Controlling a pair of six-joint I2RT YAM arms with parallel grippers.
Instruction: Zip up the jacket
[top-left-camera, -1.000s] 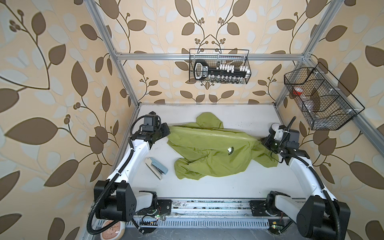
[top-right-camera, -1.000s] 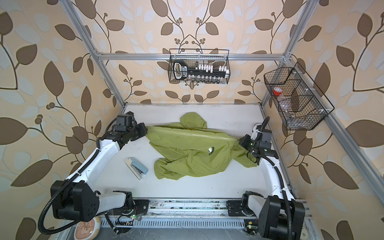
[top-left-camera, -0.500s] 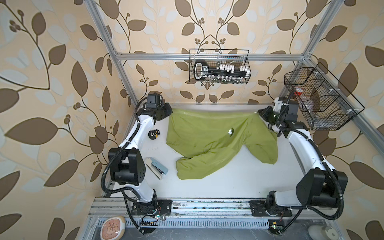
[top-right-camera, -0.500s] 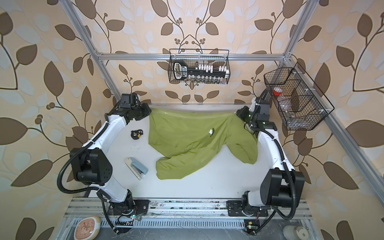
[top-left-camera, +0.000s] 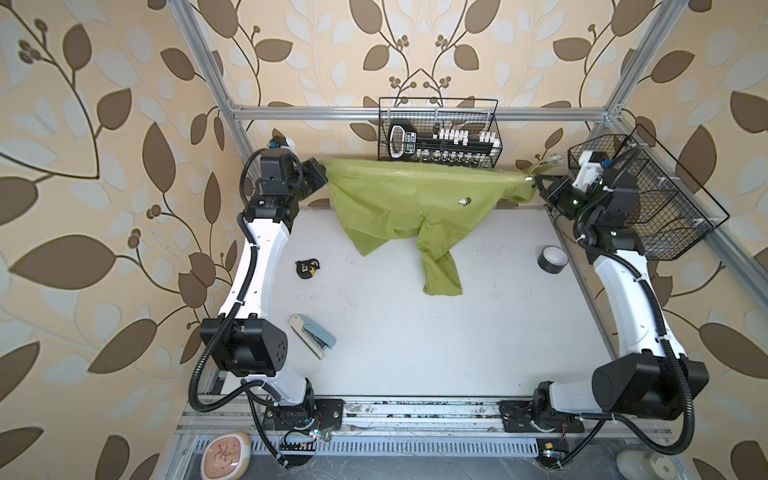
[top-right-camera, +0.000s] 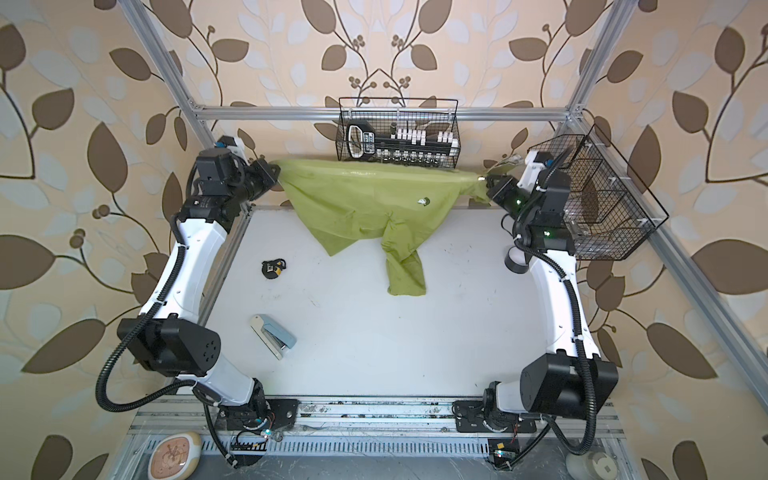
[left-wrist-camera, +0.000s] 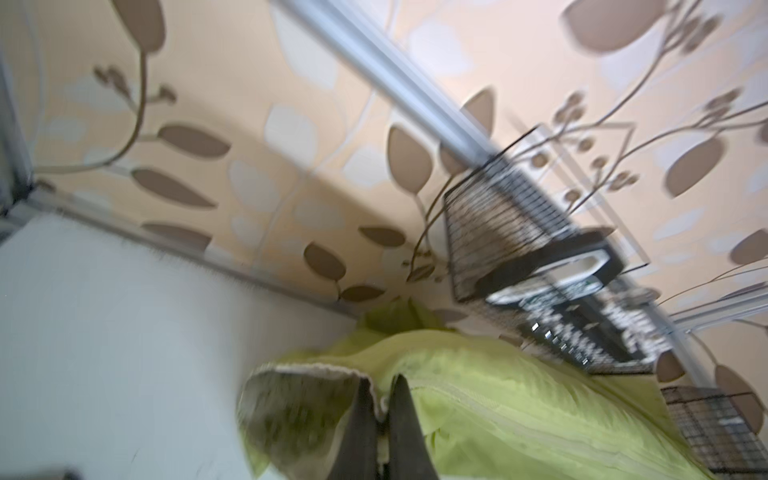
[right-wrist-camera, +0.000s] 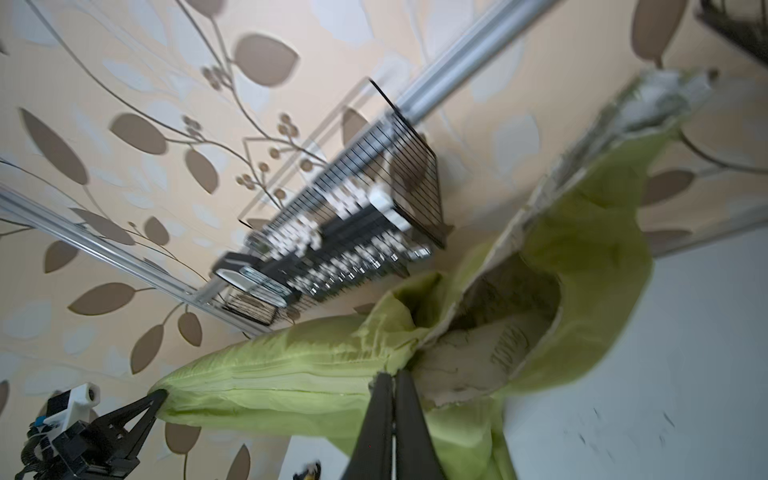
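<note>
- The left gripper (top-left-camera: 325, 176), black and two-fingered, is raised at the back left corner. Its jaws are closed on one end of the jacket's top edge, and the left wrist view shows fabric pinched between them (left-wrist-camera: 380, 380).
- A small black-and-yellow object (top-left-camera: 306, 269) lies on the white table (top-left-camera: 415, 353). A pale blue and white stapler (top-left-camera: 313, 336) lies nearer the front, well apart from it.
- The lime-green thin-fabric jacket (top-left-camera: 395, 195) hangs stretched between both grippers above the table's back edge, just below a black wire basket (top-left-camera: 469, 120) on the back wall. Its black-and-white chest logo (top-left-camera: 464, 201) faces up, and one sleeve (top-left-camera: 440, 266) droops towards the table.
- A black tape roll (top-left-camera: 551, 259) sits near the right edge.
- The right gripper (top-left-camera: 536, 179) is clamped on the jacket's other end. Pale printed lining (right-wrist-camera: 478, 353) shows beside it.
</note>
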